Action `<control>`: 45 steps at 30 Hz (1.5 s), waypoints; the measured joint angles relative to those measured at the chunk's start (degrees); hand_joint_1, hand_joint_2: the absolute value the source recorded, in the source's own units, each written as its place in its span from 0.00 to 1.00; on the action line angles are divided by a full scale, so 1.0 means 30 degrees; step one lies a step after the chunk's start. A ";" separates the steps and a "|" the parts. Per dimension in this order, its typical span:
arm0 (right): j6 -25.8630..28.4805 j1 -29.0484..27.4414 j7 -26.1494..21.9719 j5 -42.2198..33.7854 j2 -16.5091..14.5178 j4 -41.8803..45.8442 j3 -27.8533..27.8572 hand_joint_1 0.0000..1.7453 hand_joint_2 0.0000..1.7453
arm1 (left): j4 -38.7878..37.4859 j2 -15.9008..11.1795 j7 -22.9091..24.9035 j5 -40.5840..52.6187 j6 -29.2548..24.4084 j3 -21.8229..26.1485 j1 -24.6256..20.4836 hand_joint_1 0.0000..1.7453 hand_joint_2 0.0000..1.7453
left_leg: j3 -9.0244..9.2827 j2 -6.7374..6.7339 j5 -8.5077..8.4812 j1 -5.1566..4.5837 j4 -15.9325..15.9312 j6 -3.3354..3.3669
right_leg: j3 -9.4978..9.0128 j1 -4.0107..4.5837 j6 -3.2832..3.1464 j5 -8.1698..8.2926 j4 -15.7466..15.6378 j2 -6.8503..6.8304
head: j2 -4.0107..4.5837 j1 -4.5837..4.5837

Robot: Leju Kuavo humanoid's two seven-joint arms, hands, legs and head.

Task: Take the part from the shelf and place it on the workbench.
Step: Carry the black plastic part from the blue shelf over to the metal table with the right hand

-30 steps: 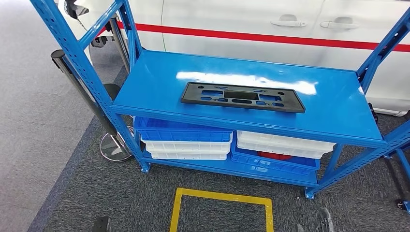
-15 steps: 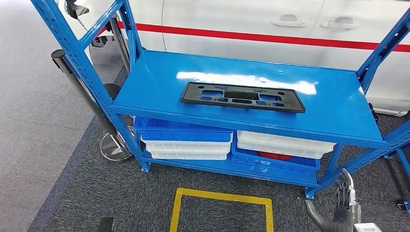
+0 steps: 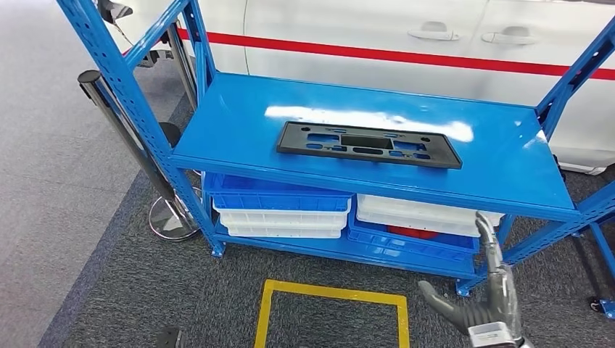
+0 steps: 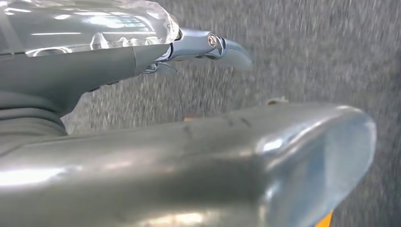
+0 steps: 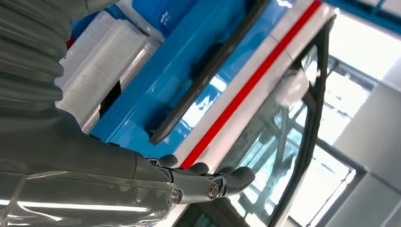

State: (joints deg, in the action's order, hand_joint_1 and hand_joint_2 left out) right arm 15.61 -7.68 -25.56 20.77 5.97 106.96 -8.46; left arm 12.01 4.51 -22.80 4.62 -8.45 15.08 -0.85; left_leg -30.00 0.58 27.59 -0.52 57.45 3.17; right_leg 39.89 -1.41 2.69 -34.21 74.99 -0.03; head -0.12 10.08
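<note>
just part (image 3: 368, 144) near shelf edge (image 3: 362, 181)

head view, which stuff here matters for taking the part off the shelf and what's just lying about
For the job: black part lying flat on the blue shelf; right hand, empty, below the shelf front.

Lying about: blue bins, white trays, white car, yellow floor marking.

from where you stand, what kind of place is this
Probably a car workshop or assembly floor: a blue steel shelf holds a black plastic part, parts bins sit below, and a white car stands behind.

car workshop: blue shelf rack (image 3: 377, 156), white car (image 3: 406, 36).
</note>
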 joint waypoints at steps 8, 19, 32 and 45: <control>-0.0266 0.0285 0.0574 0.1625 -0.0020 0.0789 -0.1488 0.00 1.00 | -0.0100 0.0240 -0.0118 0.0231 0.0335 -0.0005 -0.0022 0.00 0.00 | 0.0164 0.0027 0.0462 -0.0044 0.0050 -0.0692 | -0.2286 0.0254 -0.0699 0.2498 -0.5439 0.0040 | -0.0002 0.0000; 0.1948 0.0449 0.1337 0.7335 -0.0708 0.0849 -0.2222 0.00 1.00 | -0.0122 0.0275 -0.0018 0.0872 0.0570 -0.0124 -0.0055 0.00 0.00 | -0.2004 -0.0095 -0.0537 0.0351 0.2139 -0.1336 | -0.3784 0.0030 -0.0897 0.1474 -0.5717 0.0000 | 0.0000 0.0011; 0.5526 0.1002 0.3523 1.5361 -0.0889 -0.0064 -0.2577 0.00 1.00 | -0.0157 0.0306 0.0472 0.1211 0.0620 -0.0459 -0.0209 0.00 0.00 | 0.0057 0.0004 0.0259 0.0051 0.0162 -0.0108 | -0.0046 0.0098 -0.0242 0.0740 -0.0863 0.0015 | -0.0004 0.0000; 0.5987 0.4522 0.5494 1.8783 -0.1681 -0.6309 -0.4701 0.00 1.00 | -0.0233 0.0422 0.0599 0.0958 0.0153 -0.0337 -0.0540 0.00 0.00 | -0.1872 -0.0065 0.2437 0.0310 0.4760 -0.1216 | -0.2646 0.0275 -0.1442 0.2684 -0.5914 0.0032 | -0.0003 -0.0016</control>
State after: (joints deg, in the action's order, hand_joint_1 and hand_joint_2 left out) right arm 33.57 5.88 -9.08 77.12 0.92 88.03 -22.56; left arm 11.31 5.78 -21.00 7.49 -7.99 14.07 -2.47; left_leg -35.61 0.38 34.91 0.41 71.73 -0.48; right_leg 31.95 -0.59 -1.63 -26.16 57.25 0.07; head -0.13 10.03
